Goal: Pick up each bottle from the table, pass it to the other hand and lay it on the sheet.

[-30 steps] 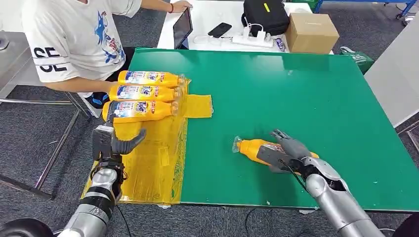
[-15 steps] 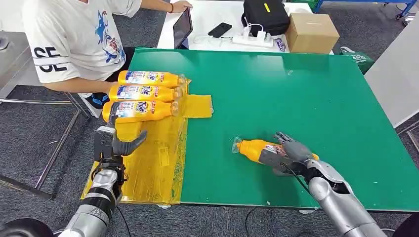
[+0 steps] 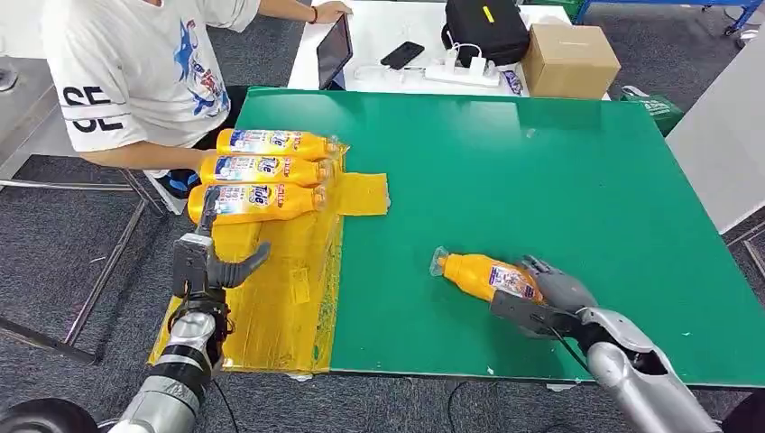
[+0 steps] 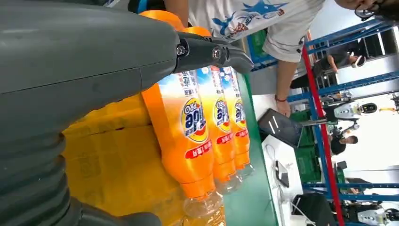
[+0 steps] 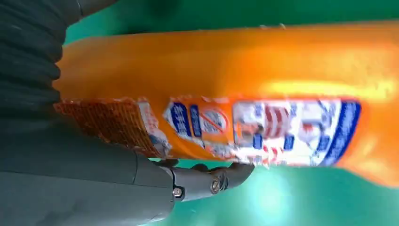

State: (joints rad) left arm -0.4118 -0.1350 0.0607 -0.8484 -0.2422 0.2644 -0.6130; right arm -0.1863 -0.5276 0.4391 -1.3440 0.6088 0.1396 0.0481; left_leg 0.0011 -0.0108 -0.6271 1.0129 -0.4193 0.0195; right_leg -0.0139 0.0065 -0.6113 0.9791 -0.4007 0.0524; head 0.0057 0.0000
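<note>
An orange detergent bottle [image 3: 483, 273] lies on the green table [image 3: 541, 162] near its front edge, cap pointing left. My right hand [image 3: 550, 302] grips its base end, fingers over the top and thumb below; close up, the bottle's label [image 5: 235, 70] sits against my right hand [image 5: 94, 179]. Three like bottles [image 3: 262, 169] lie side by side at the far end of the yellow sheet [image 3: 271, 298]. My left hand [image 3: 212, 262] hovers over the sheet just in front of them, fingers apart and holding nothing. Beyond my left hand [image 4: 70, 70] lie the same three bottles [image 4: 188, 127].
A person in a white shirt [image 3: 135, 72] sits at the table's far left corner, an arm close to the row of bottles. Behind is a white table [image 3: 379, 27] with a tablet, a phone, a black bag [image 3: 483, 27] and a cardboard box [image 3: 568, 59].
My right hand has drawn back towards the front edge and the right, and the bottle has barely shifted. The left hand stays over the sheet.
</note>
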